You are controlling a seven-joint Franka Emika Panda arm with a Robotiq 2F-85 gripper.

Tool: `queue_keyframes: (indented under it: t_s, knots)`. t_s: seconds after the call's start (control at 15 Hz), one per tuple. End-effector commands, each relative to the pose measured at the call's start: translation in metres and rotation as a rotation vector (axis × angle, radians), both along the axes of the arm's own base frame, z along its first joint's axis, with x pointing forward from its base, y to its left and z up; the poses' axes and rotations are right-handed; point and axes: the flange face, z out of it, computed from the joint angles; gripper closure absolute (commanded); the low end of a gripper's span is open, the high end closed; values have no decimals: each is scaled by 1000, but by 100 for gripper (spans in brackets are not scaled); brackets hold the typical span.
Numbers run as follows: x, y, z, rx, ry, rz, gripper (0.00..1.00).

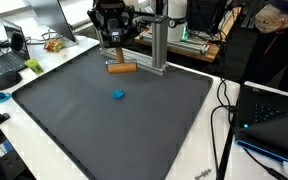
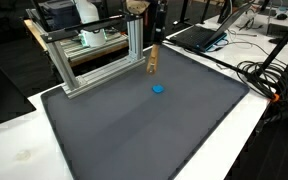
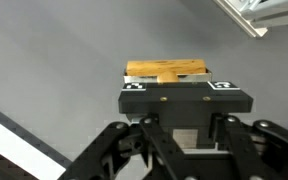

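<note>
A T-shaped wooden piece (image 1: 120, 67) hangs in the air near the far edge of the dark grey mat (image 1: 94, 130), its crossbar clear above the mat and its stem pointing up. My gripper (image 1: 111, 42) hangs straight above it, shut on the stem's top. In an exterior view the wooden piece (image 2: 153, 60) hangs beside the metal frame, below the dark gripper (image 2: 157, 33). From the wrist view, the wooden piece (image 3: 166, 70) shows just beyond the gripper (image 3: 174, 125); the contact itself is hidden. A small blue object (image 1: 118, 95) lies on the mat (image 2: 134, 130), apart from the wood, and appears as the blue object (image 2: 158, 88).
An aluminium frame (image 1: 156, 45) stands at the mat's far edge, close beside the gripper, and shows as the frame (image 2: 94, 55). Laptops (image 1: 6, 60), cables (image 2: 269, 75) and clutter ring the white table (image 2: 14, 150).
</note>
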Motion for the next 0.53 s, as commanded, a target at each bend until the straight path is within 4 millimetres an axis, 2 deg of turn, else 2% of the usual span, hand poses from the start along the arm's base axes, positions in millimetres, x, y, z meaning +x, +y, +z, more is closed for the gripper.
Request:
queue_keyframes:
  t_s: [0.0, 0.07, 0.33, 0.4, 0.47]
  knots:
    - [18, 6, 4, 33, 8, 196, 78]
    - [6, 5, -3, 8, 13, 104, 53]
    - [15, 7, -5, 15, 15, 175, 53]
    - [15, 7, -5, 15, 15, 177, 78]
    - [17, 6, -4, 25, -9, 209, 78]
